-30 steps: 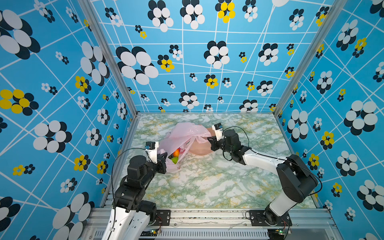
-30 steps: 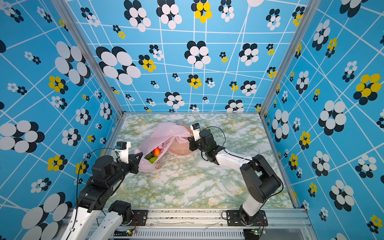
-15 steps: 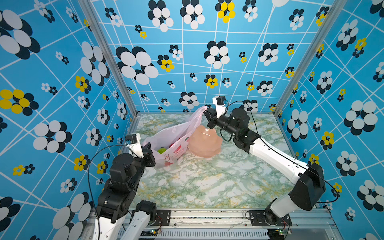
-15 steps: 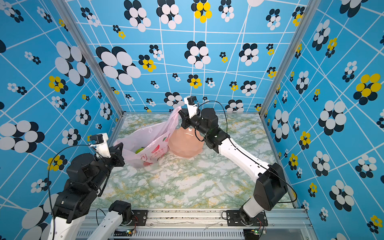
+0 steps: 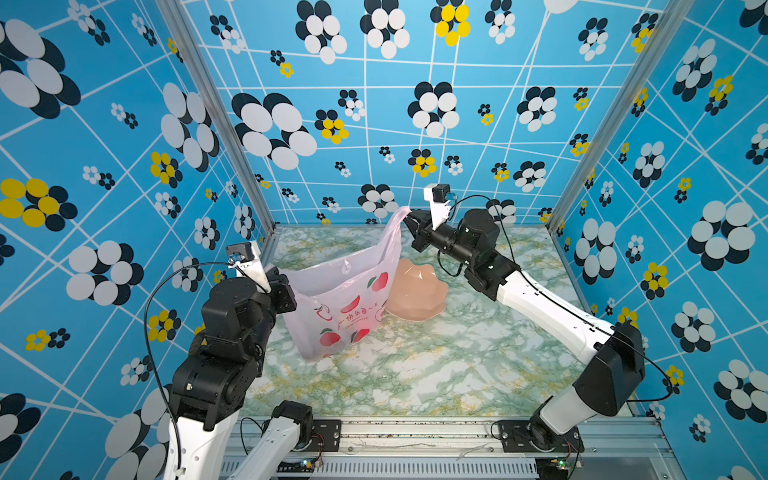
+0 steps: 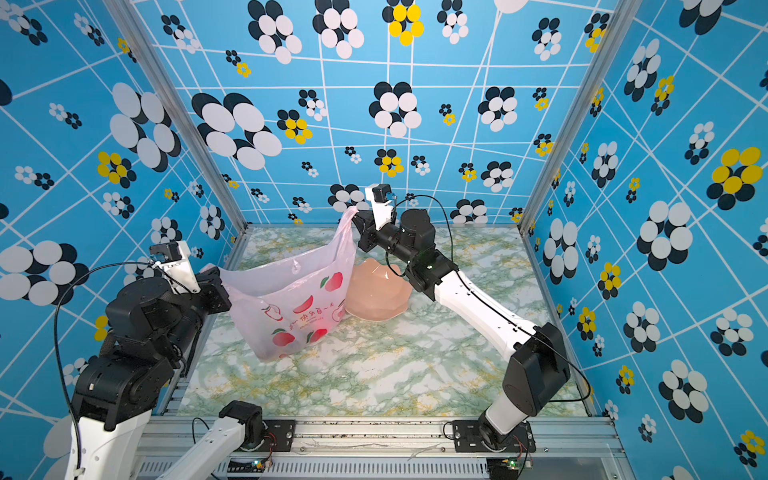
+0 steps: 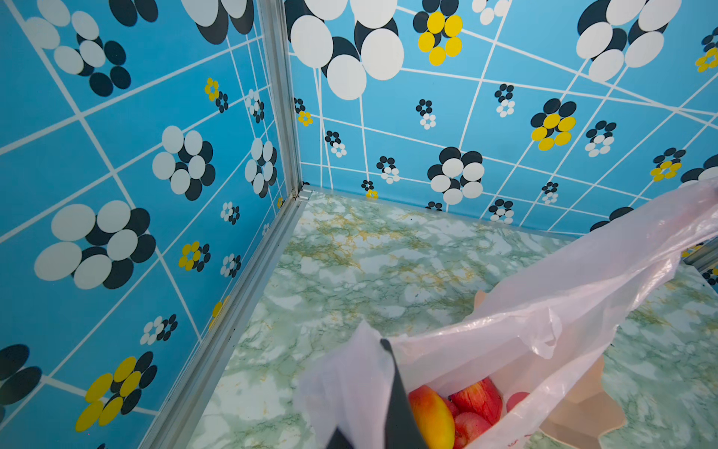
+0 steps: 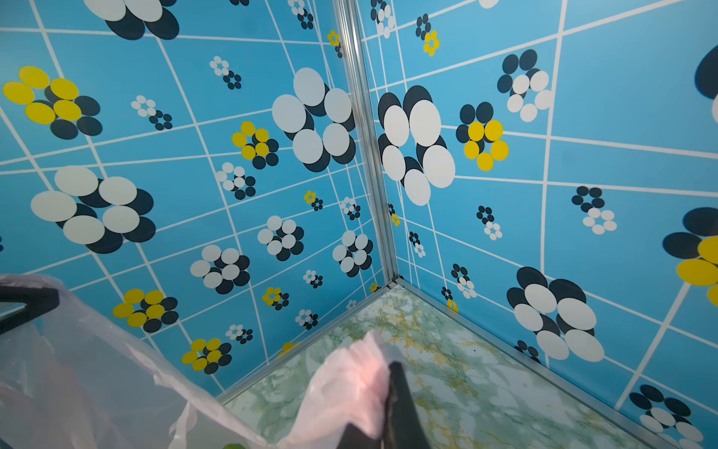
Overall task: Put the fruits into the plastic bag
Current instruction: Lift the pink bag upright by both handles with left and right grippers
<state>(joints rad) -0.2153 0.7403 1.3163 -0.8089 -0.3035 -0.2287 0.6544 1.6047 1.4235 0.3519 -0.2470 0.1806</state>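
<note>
Far left: left gripper [image 5: 283, 286] pinched tight on one handle of the plastic bag [image 5: 345, 307], close to the left wall. From the left wrist: dark finger [image 7: 393, 392] with film bunched round it.

Bag slung between both grippers, mouth pulled open upward, belly apparently hanging clear of the table [image 5: 415, 374]. Inside, via the left wrist: mango-like fruit [image 7: 431, 418] and red apples [image 7: 476, 400] at the bottom. Sliver of green [image 8: 233, 446] at the edge of the right wrist view, can't say what. No fruits seen loose on the table.

Just right of the bag, maybe touching: peach bowl [image 5: 415, 295], looks empty.

Further right: right gripper [image 5: 411, 222] clamped on the other handle, near the back wall.

Key geometry: mouth's long axis from front-left to back-right, right end about level with left. Loading probably done; next likely a set-down. Lower both sides together, the grippers being about level. Risk: fruit rolling out over the lip.
</note>
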